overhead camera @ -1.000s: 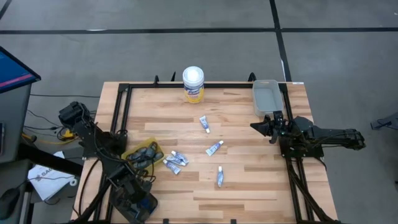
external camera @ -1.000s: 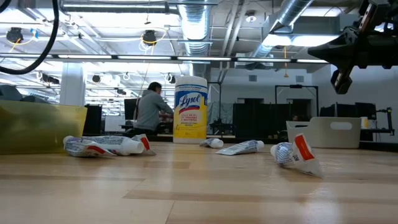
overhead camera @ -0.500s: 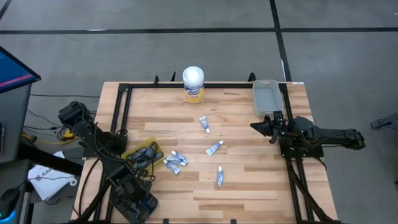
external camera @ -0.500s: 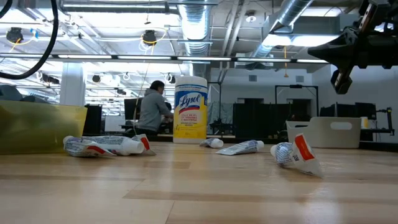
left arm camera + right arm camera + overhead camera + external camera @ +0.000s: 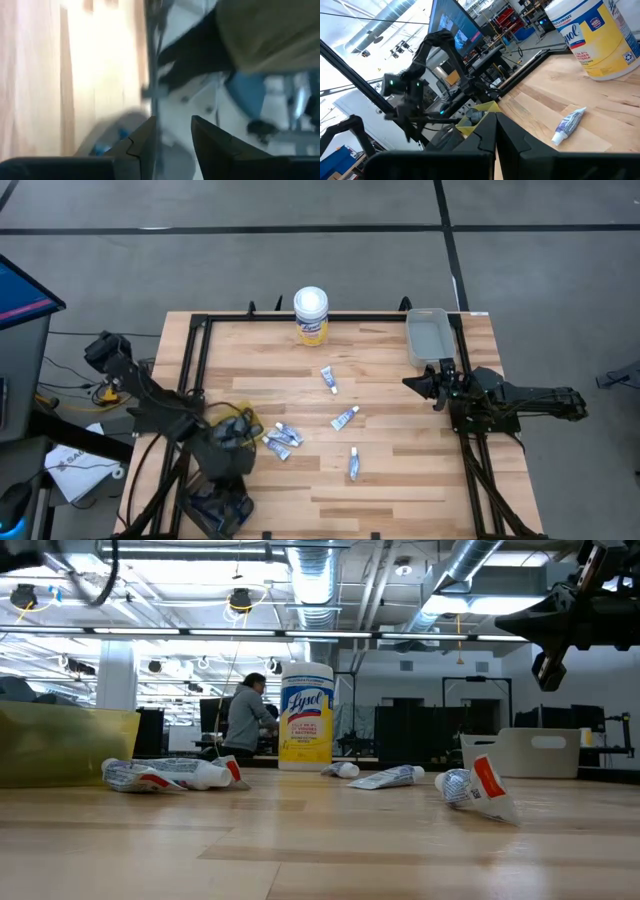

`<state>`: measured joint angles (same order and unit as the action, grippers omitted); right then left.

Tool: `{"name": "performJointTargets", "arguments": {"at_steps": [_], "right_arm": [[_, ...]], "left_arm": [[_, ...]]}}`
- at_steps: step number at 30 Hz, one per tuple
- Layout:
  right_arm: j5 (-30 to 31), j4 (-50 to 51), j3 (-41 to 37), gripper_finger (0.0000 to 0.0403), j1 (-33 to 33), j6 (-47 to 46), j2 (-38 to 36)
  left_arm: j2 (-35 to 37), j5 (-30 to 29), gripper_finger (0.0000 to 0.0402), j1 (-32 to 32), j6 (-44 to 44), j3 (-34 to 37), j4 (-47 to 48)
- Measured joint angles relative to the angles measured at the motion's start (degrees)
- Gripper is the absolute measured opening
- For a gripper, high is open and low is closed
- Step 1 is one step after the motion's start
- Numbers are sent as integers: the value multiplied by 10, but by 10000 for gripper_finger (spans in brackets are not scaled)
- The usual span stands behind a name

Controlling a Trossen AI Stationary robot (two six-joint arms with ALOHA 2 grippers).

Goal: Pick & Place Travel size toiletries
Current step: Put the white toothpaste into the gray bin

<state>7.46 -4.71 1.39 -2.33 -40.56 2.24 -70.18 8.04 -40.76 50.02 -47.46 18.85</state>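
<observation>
I'm looking straight down on the counter (image 5: 400,480). My left arm sits at lower left of the overhead frame, and its bulk covers most of the yellow bin (image 5: 243,412); only a sliver of yellow rim and some dark grey shapes inside peek out. The left pincer (image 5: 172,132) I get best from its own wrist camera: two dark fingers with a narrow gap between them, nothing gripped that I can see. Everything beyond them is smeared; I can make out pale wood and a blurred blue-white shape, no more.

The toiletries are spread over the middle of the counter. A cluster of tubes (image 5: 280,438) lies just right of the bin, clear of the arm's edge, and I can count three of them. One tube (image 5: 329,379) lies at centre, another tube (image 5: 345,418) below it, and a third tube (image 5: 353,464) lower still, all well apart.

The right pincer (image 5: 412,383) hangs at right of centre, fingers pressed together, empty. The grey tray (image 5: 426,337) is just above it at upper right. The wipes canister (image 5: 311,315) stands upright at top centre.

From counter level, a person (image 5: 243,716) shows in the room behind, partly hidden by the canister.
</observation>
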Motion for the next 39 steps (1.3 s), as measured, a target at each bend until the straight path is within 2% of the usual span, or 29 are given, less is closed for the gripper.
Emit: {"name": "performJointTargets", "arguments": {"at_steps": [2,8,13,15,19,27,31,35,39], "right_arm": [[0,0,0,0,0,0,0],[0,0,0,0,0,0,0],[0,0,0,0,0,0,0],[0,0,0,0,0,0,0],[0,0,0,0,0,0,0],[0,-3,0,0,-1,0,0],[1,-14,0,0,-1,0,0],[1,-20,0,0,-1,0,0],[1,-24,0,0,-1,0,0]], "left_arm": [[19,-32,110,15,0,0,-19],[82,-175,80,64,-1,0,-29],[150,-233,26,93,-6,0,-35],[183,-252,7,95,-38,0,-36],[252,-303,5,90,-116,0,-34],[380,-316,1,79,-236,0,-31],[430,-322,1,78,-288,-1,5],[447,-352,1,78,-321,-1,73],[425,-402,1,79,-375,-1,87]]}}
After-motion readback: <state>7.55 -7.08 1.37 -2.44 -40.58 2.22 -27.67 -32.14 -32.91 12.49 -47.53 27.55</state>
